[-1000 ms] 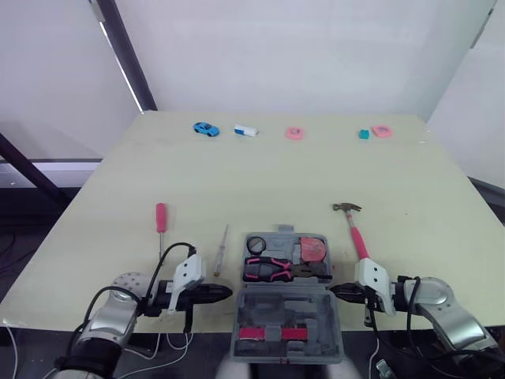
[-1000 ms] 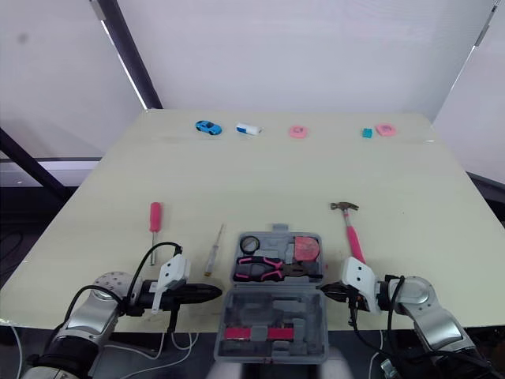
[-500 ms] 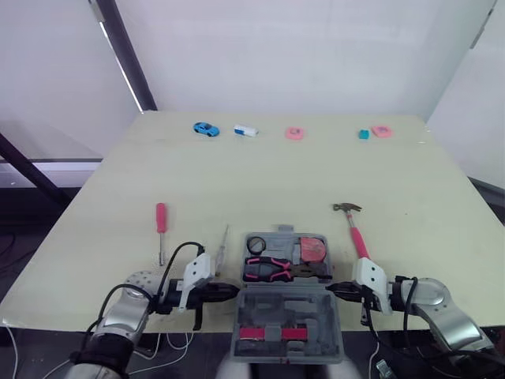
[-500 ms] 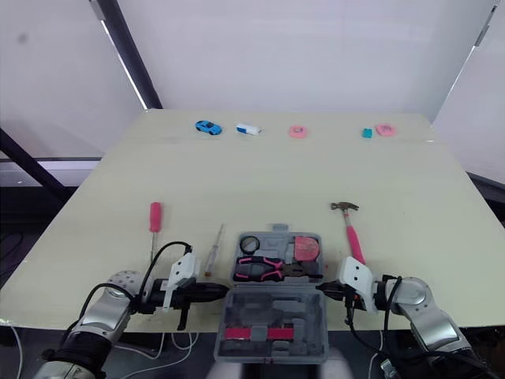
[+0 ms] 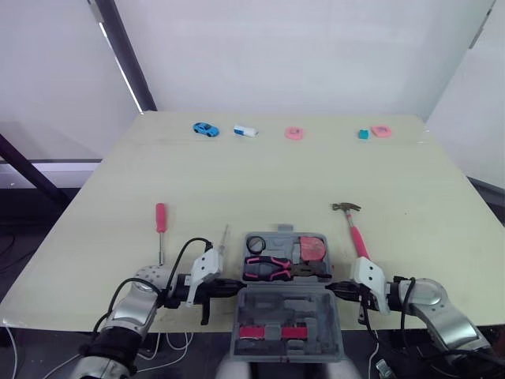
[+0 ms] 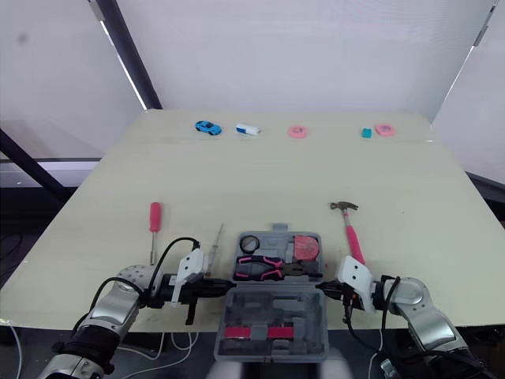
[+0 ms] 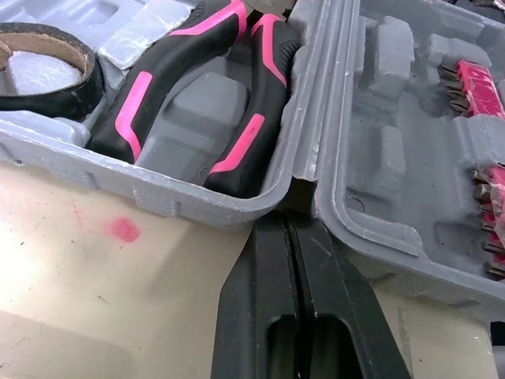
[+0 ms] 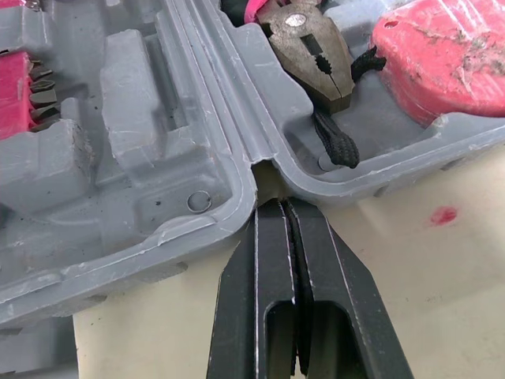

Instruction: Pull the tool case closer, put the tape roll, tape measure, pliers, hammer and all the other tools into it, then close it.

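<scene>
The grey tool case (image 5: 282, 231) lies open at the table's near edge. Its tray holds the black tape roll (image 5: 256, 245), the pink-handled pliers (image 5: 276, 268) and the pink tape measure (image 5: 314, 248). Its lid (image 5: 288, 320) folds out toward me, with pink bits inside (image 7: 473, 87). My left gripper (image 5: 235, 286) is shut, its tip at the hinge notch (image 7: 293, 197) on the case's left side. My right gripper (image 5: 331, 287) is shut, its tip at the right hinge notch (image 8: 267, 178). The hammer (image 5: 353, 225) lies right of the case, a red screwdriver (image 5: 161, 221) and a thin screwdriver (image 5: 221, 243) to its left.
Along the table's far edge sit a blue toy car (image 5: 205, 128), a white-and-blue block (image 5: 245, 130), two pink pieces (image 5: 293, 133) (image 5: 381, 130) and a teal cube (image 5: 363, 134). The case's lid overhangs the near table edge.
My left gripper has slid right, up to the case's left hinge. My right gripper has crept slightly left to the right hinge. The case and tools have stayed put.
</scene>
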